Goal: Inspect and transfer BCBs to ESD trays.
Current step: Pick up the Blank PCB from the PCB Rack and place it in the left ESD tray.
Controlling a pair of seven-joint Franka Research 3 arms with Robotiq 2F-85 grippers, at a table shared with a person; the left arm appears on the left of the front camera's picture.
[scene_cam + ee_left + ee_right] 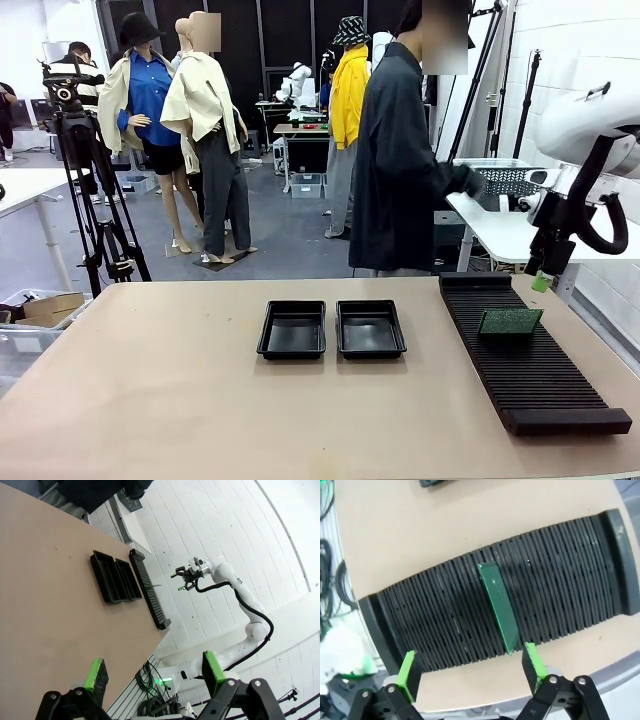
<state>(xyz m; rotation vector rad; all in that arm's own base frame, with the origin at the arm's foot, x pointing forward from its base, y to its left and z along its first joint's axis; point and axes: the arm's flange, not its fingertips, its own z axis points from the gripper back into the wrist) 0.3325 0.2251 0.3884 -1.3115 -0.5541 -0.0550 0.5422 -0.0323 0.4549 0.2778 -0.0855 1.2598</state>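
One green BCB (510,321) stands on edge in a slot of the long black ribbed rack (530,370) at the right of the table. My right gripper (543,280) hangs open above the rack's far end, apart from the board. In the right wrist view the BCB (497,605) lies beyond the open right gripper (470,670), nearer the right-hand finger. Two black ESD trays (292,330) (370,328) sit side by side at mid-table with nothing visible inside. My left gripper (155,672) is open, high above the table, far from the trays (106,575).
A person in a dark coat (400,150) stands beyond the table's far edge, turned toward a side table (500,235) holding a mesh basket (505,178). A tripod (90,190) stands at back left. Bare tabletop (150,380) spreads left of the trays.
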